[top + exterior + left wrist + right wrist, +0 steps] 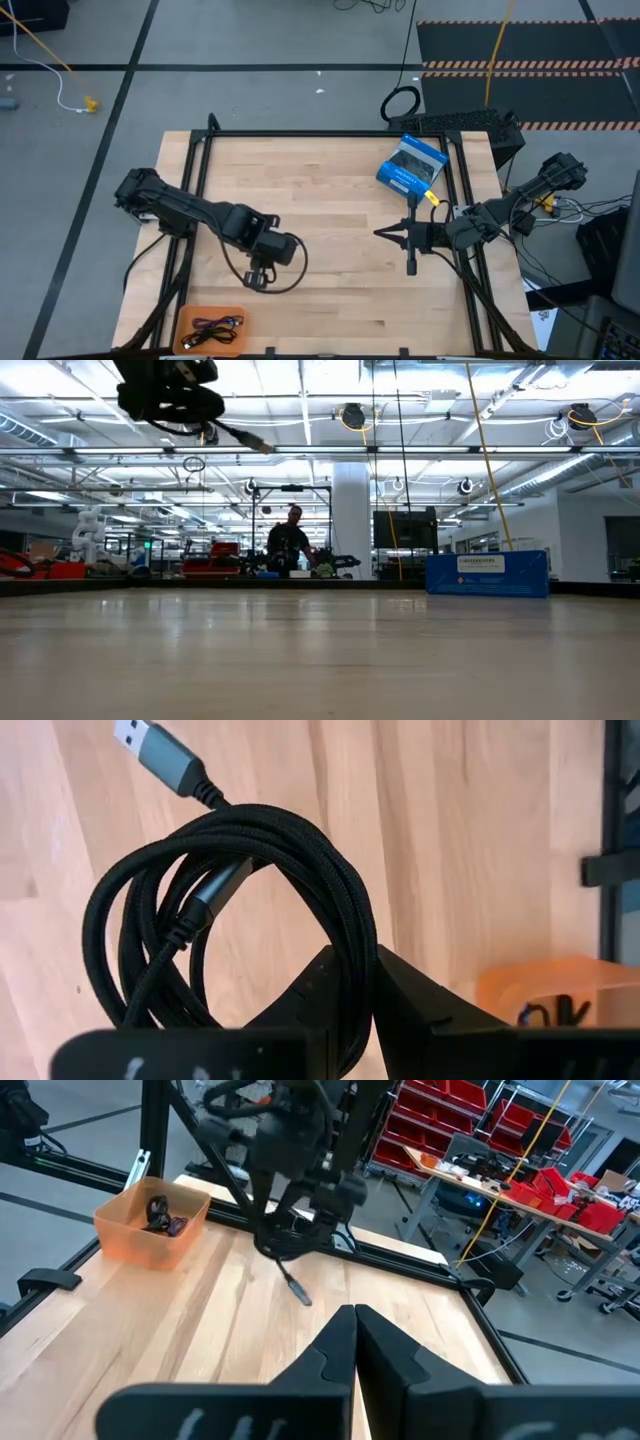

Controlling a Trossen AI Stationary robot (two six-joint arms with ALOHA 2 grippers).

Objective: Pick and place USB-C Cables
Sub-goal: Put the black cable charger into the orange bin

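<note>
Left gripper pinches a loose black cable up off the wooden table. Close by sits an orange bin with two cables inside. Farther off, the right gripper is pressed together, near a blue box.

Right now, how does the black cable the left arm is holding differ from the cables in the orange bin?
The held black cable hangs in the air, clamped in the left hand; the binned cables lie in the orange bin at the table's corner. The held one is a black coil of several loops; the binned ones include a purplish-blue cable. All are short, thin and bundled.
</note>
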